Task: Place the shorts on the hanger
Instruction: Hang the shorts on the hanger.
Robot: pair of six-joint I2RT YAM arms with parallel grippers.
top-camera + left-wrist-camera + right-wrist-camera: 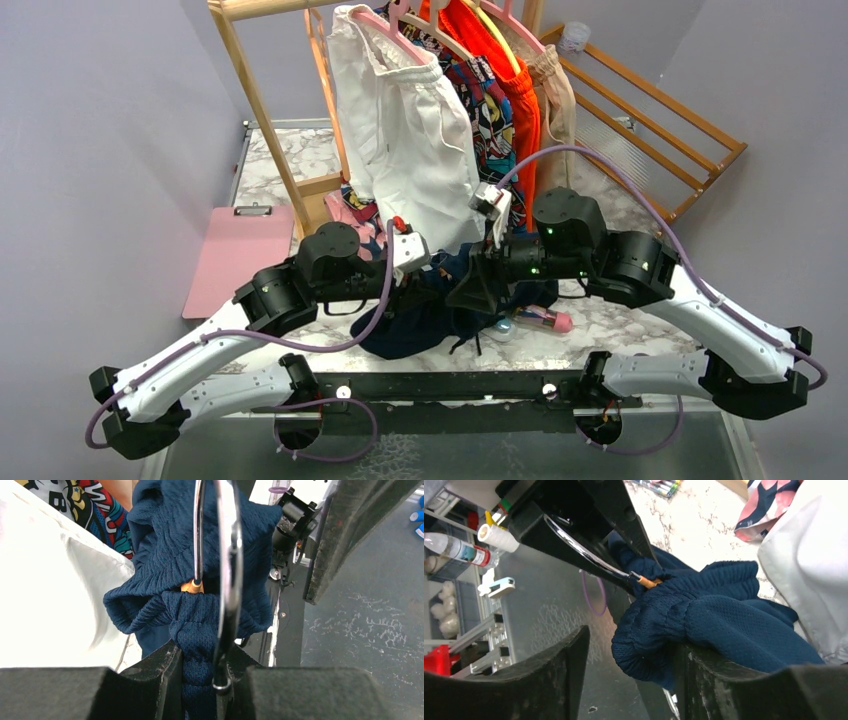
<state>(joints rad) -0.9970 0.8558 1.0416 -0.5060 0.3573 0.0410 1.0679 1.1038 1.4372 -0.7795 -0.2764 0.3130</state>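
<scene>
The navy shorts hang bunched between my two grippers above the table's near edge. My left gripper is shut on a fold of the shorts, with the hanger's metal hook outside its fingers. The hanger's orange wooden neck pokes out of the fabric; its body is hidden. My right gripper is open. In the right wrist view the shorts' waistband rests against its right finger. The hook and the orange neck show there too.
White shorts on a pink hanger, an orange garment and patterned clothes hang on a wooden rack just behind the grippers. A pink clipboard lies left, a bottle near the shorts, a wooden frame at back right.
</scene>
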